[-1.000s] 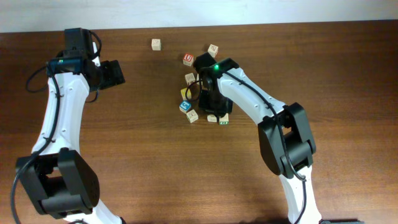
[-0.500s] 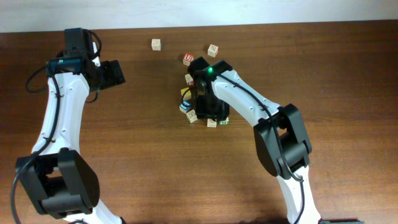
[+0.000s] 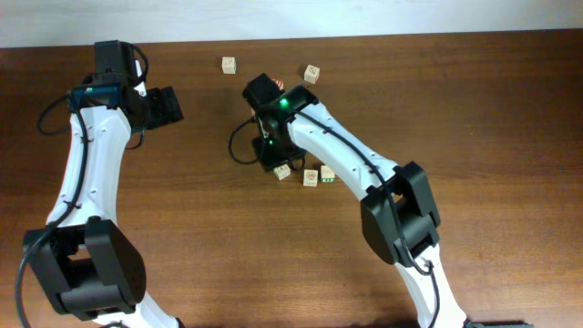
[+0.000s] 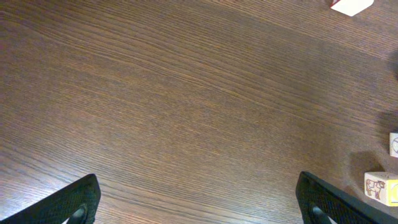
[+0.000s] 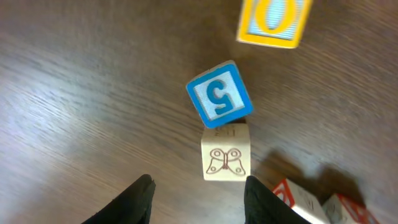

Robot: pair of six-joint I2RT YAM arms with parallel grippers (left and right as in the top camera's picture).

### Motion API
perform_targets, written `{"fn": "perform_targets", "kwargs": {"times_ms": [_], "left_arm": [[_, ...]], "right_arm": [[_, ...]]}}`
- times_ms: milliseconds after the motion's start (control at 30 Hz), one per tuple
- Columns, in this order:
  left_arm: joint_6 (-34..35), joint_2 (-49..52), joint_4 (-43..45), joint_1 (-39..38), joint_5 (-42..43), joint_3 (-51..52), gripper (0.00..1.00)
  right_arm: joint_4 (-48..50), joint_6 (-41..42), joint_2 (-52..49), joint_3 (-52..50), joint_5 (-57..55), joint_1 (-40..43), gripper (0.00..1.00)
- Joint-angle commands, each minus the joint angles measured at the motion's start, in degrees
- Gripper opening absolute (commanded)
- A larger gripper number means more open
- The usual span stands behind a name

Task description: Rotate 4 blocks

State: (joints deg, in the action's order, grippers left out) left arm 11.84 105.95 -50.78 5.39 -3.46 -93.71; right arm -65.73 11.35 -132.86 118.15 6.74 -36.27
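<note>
Though dark-grained, wooden table with pale blocks, white wall behind.

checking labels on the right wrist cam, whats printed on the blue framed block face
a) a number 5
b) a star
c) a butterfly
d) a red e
A: in the right wrist view the blue block carries a 5 on its blue-bordered face, while the butterfly is on the plain cube just below it.
</note>
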Motion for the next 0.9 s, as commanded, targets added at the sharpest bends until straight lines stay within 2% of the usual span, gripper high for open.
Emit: {"fn": "perform_targets", "kwargs": {"times_ms": [0,100,433,633,867], "left_arm": [[0.31,0.13,0.13,0.04,-0.90,-1.27,0.99],[0.31,0.13,0.15,0.04,-0.90,-1.25,0.99],[0.31,0.13,-0.28,0.04,-0.90,-1.27,0.99],[0.31,0.13,-0.33,0.04,-0.90,-1.25,1.00],[0.31,0.13,-0.31,0.04,-0.87,-1.27,1.00]], "right_arm": [[0.17,-7.61,-2.60,0.13,-2.34,0.35,0.47],[0.66,-10.51,-3.21,0.13,-2.49,0.33,0.47],[0.66,-9.99,-5.51,0.13,-2.51,0.33,0.47],[-1.88,4.92,-5.53,0.13,-4.92,0.33,0.21],[-7.67,18.40,-5.53,0.15,-5.09,0.33,0.22]]}}
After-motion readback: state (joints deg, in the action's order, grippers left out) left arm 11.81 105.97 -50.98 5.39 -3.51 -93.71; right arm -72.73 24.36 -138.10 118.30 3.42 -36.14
